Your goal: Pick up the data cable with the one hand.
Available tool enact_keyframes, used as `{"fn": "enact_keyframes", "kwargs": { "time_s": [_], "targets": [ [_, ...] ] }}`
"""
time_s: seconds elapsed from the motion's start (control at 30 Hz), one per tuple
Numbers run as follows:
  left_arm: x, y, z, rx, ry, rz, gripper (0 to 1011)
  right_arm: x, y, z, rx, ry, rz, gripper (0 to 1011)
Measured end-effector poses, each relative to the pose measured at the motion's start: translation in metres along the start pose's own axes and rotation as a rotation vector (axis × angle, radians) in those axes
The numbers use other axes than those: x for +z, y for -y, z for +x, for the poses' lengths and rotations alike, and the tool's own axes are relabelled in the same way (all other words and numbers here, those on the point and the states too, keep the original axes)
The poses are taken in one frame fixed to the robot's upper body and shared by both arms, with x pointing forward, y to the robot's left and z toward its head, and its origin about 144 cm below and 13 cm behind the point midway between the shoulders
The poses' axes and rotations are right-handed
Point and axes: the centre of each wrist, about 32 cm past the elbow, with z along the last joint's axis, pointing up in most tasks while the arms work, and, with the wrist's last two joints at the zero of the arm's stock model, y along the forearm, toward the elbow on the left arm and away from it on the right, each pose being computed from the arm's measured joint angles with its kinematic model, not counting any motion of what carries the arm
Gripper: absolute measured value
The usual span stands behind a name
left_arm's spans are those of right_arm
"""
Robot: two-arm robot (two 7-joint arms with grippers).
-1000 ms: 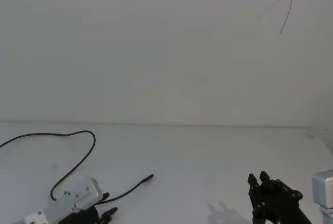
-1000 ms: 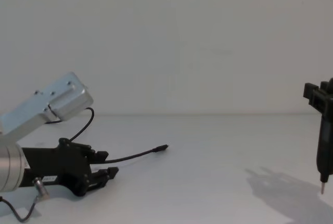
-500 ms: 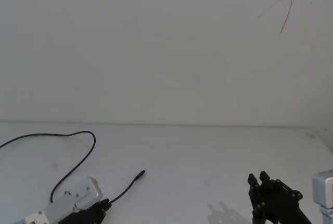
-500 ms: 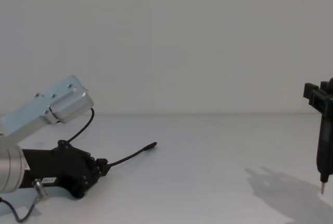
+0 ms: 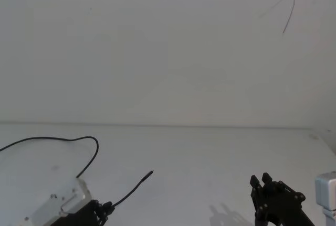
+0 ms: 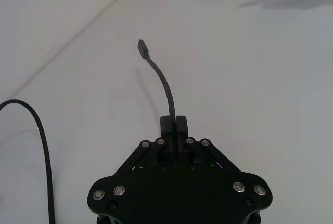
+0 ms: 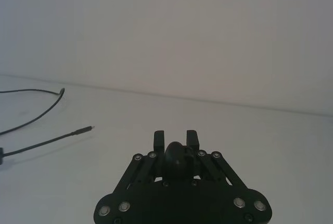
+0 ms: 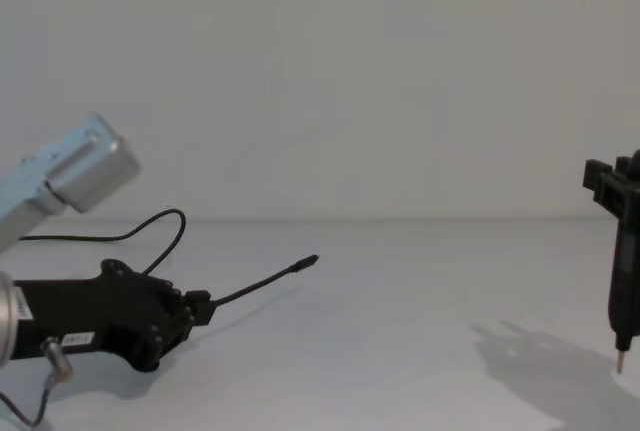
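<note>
The data cable is a thin black cord that loops over the white table at the left. My left gripper is shut on it a short way behind its small plug. The plug end sticks out forward, raised off the table. In the left wrist view the cord runs straight out from between the closed fingers of that gripper. From the chest the left gripper reaches in low at the left. My right gripper stays at the lower right.
The right gripper is shut on a dark pen-shaped tool whose tip points down above the table. The cable's slack loop lies behind the left arm. A white wall stands behind the table.
The left gripper, open around the cable a second ago, has shut on it and risen. The plug end has lifted off the table. The right arm has not moved.
</note>
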Motion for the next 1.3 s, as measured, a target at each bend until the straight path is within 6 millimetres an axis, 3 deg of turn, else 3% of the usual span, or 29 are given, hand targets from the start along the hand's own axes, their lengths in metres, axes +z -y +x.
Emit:
{"fn": "enact_keyframes", "kwargs": {
  "time_s": [0.67, 1.3],
  "targets": [
    [-0.027, -0.058, -0.023, -0.145, -0.222, -0.151, 40, 0.0, 0.0, 0.0, 0.0, 0.0, 0.0, 251],
    [-0.032, -0.051, -0.037, -0.283, -0.263, -0.233, 40, 0.008, -0.001, 0.0, 0.03, -0.052, 0.037, 250]
  ]
}}
